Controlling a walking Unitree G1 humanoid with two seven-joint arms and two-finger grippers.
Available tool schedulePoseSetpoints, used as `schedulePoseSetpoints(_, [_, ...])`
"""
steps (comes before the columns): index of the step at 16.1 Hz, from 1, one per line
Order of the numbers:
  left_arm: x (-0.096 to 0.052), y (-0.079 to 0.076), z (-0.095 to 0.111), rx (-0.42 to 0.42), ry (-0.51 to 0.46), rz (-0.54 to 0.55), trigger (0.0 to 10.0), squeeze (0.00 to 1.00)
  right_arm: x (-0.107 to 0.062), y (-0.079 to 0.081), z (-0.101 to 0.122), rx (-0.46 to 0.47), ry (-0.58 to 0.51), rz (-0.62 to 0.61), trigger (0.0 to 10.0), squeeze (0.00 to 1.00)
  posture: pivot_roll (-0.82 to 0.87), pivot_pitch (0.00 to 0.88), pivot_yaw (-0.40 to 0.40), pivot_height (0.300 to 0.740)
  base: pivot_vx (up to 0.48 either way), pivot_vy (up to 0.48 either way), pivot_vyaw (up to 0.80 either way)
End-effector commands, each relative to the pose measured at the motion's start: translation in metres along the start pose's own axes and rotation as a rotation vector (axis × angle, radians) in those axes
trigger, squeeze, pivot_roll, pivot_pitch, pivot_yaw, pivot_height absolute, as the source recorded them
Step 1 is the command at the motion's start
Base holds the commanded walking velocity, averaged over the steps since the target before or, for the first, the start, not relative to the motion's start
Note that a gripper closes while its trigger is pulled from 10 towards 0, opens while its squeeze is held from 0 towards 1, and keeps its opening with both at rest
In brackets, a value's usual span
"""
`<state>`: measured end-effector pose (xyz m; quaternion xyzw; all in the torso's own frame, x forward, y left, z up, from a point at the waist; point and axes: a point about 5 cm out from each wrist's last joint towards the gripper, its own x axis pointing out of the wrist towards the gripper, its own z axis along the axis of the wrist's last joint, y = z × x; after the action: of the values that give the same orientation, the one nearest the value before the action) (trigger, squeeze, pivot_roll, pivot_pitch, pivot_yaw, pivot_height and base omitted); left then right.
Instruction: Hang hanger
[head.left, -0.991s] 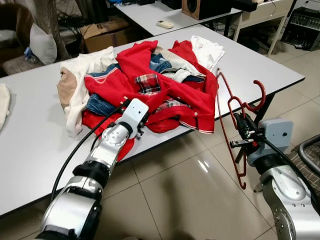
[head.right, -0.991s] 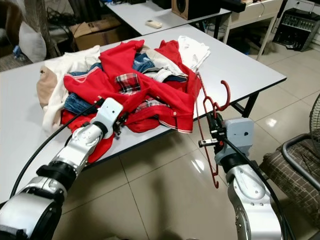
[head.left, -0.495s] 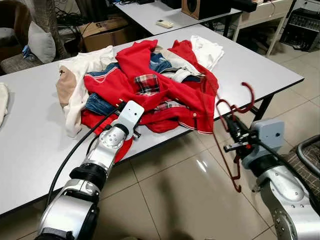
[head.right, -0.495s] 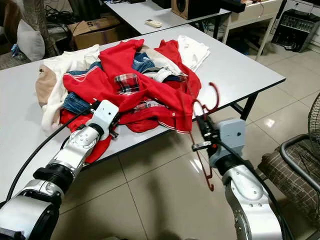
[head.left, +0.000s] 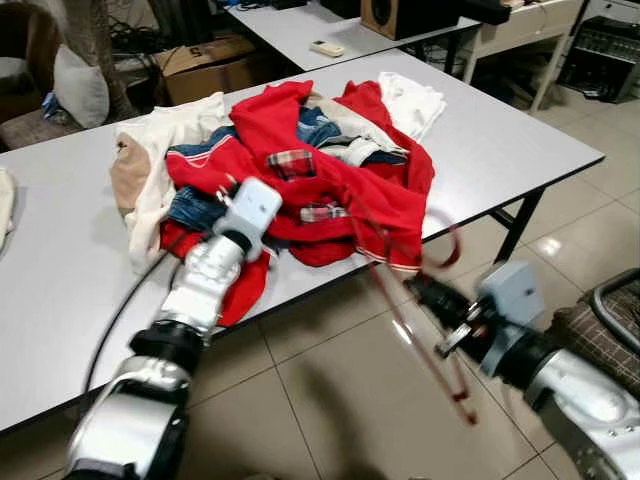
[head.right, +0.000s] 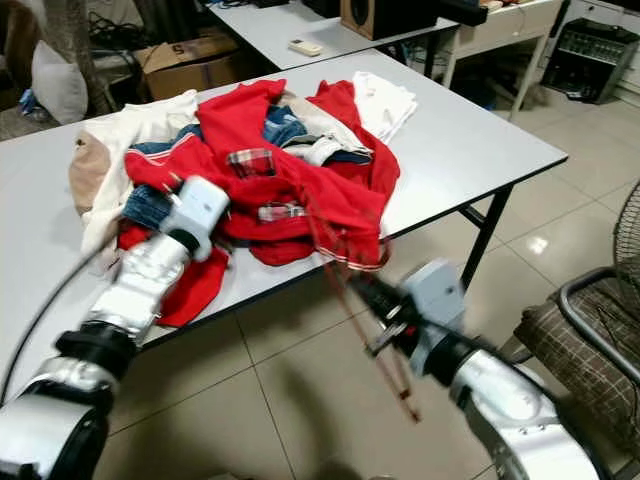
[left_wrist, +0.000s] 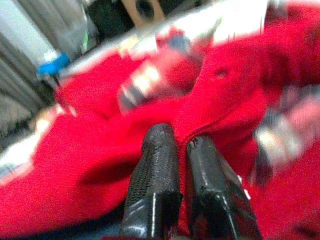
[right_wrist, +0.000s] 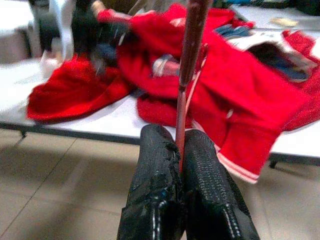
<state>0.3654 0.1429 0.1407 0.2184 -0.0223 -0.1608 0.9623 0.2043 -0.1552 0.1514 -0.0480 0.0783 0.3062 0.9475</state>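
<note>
While the right gripper (right_wrist: 182, 150) clamped the hanger (right_wrist: 187, 75), jaws shut, steadying it mattered; left gripper (left_wrist: 182, 150) jaws pinched the red jacket (head.left: 340, 195).

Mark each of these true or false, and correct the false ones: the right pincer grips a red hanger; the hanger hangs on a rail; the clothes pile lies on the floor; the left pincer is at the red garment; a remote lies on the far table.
1. The right pincer grips the thin red wire hanger. True: its black fingers are closed on the rod.
2. The hanger hangs on a rail. False: it is held in the air beside the near table's edge, over the tiled floor.
3. The pile of clothes lies on the floor. False: it lies on the grey table.
4. The left pincer is at the red garment. True: its fingers press together against the red cloth.
5. A small pale remote lies on the far table. True.
</note>
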Motion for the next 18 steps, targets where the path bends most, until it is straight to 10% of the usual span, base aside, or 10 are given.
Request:
schedulePoseSetpoints(1, [-0.003, 0.009, 0.009, -0.008, -0.05, 0.013, 0.0, 0.0, 0.002, 0.004, 0.003, -0.008, -0.001, 0.014, 10.0, 0.0, -0.23, 0.0, 0.097, 0.74, 0.0, 0.0, 0.0])
schedulePoseSetpoints(8, [-0.011, 0.016, 0.044, -0.062, -0.173, -0.029, 0.0, 0.0, 0.012, 0.006, 0.008, -0.184, 0.032, 0.016, 10.0, 0.0, -0.2, 0.0, 0.112, 0.74, 0.0, 0.0, 0.0])
schedulePoseSetpoints(11, [-0.011, 0.012, 0.043, -0.066, -0.143, -0.062, 0.0, 0.0, 0.004, -0.04, 0.026, -0.285, -0.06, -0.344, 10.0, 0.0, -0.21, 0.0, 0.121, 0.74, 0.0, 0.0, 0.0])
schedulePoseSetpoints(18, [-0.008, 0.012, 0.035, -0.06, -0.063, -0.063, 0.0, 0.0, -0.023, 0.001, 0.037, -0.207, -0.064, 0.177, 10.0, 0.0, -0.22, 0.0, 0.124, 0.74, 0.0, 0.0, 0.0])
